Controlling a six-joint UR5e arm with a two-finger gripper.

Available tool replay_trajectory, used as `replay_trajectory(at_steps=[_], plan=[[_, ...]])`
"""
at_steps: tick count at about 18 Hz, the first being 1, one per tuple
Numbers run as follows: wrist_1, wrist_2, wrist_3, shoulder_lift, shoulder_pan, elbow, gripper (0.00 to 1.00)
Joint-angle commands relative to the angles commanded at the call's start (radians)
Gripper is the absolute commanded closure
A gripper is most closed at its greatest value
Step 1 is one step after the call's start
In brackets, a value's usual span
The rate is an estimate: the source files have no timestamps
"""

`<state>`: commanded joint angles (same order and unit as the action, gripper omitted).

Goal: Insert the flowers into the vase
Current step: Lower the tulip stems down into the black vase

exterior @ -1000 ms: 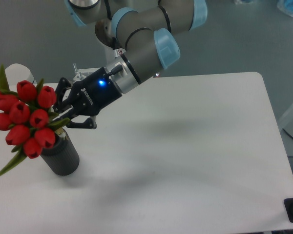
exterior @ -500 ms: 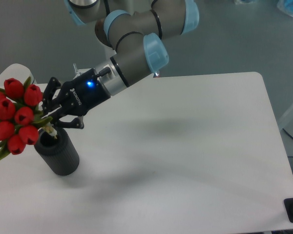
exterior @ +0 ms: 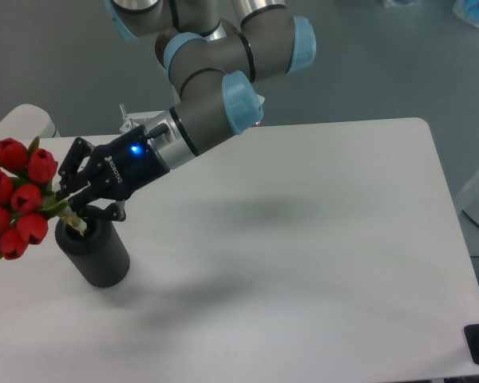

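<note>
Clamping flowers (exterior: pixel 14 209) by stems: pincer (exterior: pixel 66 199) | vase (exterior: pixel 93 253) below (mouth unblocked); white table (exterior: pixel 303 239)

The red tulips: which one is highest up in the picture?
The bud at the top of the flowers, left of its neighbour. The others sit lower, towards the vase.

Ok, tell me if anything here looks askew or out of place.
The flowers are askew: held by the pincer, the bunch lies almost sideways, buds hanging out at the picture's left edge. Only the stem ends sit at the vase mouth; they are not upright inside it.
</note>
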<state>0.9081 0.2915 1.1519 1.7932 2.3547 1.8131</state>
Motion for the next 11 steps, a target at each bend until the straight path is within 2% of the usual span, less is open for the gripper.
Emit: replay_trajectory(at_steps=[7,11], plan=[[-0.003,0.000,0.187,0.000,0.003,0.106,0.92],[-0.003,0.002,0.201,0.011,0.005,0.114,0.88]])
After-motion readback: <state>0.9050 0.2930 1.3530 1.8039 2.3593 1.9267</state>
